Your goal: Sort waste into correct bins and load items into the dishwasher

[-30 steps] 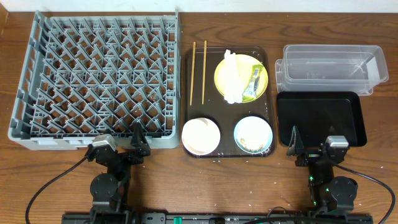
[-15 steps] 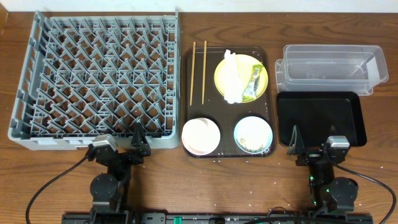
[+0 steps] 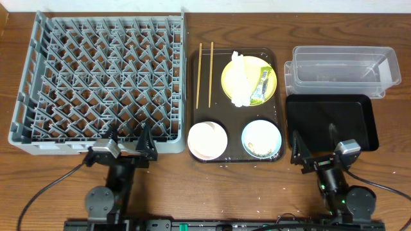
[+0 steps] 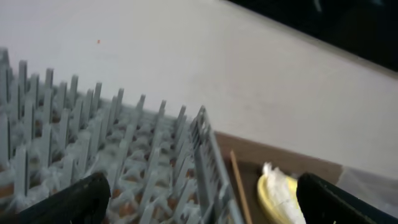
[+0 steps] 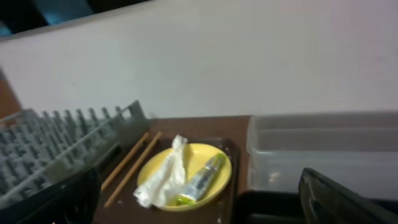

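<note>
The grey dish rack (image 3: pixel 96 83) fills the left. On a brown tray, two chopsticks (image 3: pixel 204 76) lie beside the yellow plate (image 3: pixel 253 67), which holds the white napkin (image 3: pixel 239 80) and green wrapper (image 3: pixel 262 86). The white bowl (image 3: pixel 207 141) and the light blue bowl (image 3: pixel 261 139), with food scraps in it, sit at the tray's front. No small white cup shows. The clear tub (image 3: pixel 343 69) and black tray (image 3: pixel 331 122) are at the right. My left gripper (image 3: pixel 128 138) is open and empty at the rack's front edge. My right gripper (image 3: pixel 314 144) is open and empty over the black tray's front.
The brown serving tray (image 3: pixel 192 96) lies between the rack and the bins. The right wrist view shows the plate (image 5: pixel 217 165), the napkin (image 5: pixel 165 177), the wrapper (image 5: pixel 202 177) and the clear tub (image 5: pixel 323 149). The left wrist view shows the rack (image 4: pixel 124 155). A wall runs behind the table.
Both grippers have kept their fingers wide open. Both arms have shifted slightly at the table's front edge. Nothing on the table has moved.
</note>
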`<act>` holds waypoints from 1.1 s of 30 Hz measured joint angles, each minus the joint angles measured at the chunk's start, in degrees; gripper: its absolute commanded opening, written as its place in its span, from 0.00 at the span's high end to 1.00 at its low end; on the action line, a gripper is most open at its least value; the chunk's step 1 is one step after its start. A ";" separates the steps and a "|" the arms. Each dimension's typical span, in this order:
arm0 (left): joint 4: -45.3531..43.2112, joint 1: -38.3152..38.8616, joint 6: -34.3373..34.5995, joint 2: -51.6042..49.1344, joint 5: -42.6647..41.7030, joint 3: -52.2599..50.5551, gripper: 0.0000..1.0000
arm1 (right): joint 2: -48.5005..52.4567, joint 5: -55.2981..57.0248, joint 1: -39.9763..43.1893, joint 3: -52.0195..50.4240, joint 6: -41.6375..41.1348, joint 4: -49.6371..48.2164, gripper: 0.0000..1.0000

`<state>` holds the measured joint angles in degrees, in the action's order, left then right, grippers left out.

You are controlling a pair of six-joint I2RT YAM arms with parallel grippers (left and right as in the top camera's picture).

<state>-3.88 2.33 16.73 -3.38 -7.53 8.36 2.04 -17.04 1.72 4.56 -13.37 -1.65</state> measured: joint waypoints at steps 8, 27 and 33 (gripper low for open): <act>17.75 0.00 -0.04 -20.46 -1.03 28.85 0.04 | 18.73 -2.43 0.00 25.75 -0.33 10.51 0.01; 44.83 0.02 -0.02 -55.15 -10.58 58.45 0.04 | 76.37 -16.90 -5.46 66.75 1.51 36.48 0.20; 45.44 0.02 -0.02 -55.71 -14.36 58.45 0.04 | 84.39 -5.99 -16.92 66.79 1.27 34.07 0.29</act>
<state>41.56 2.35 16.71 -59.09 -21.89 66.81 86.43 -23.03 -15.20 71.35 -12.10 32.42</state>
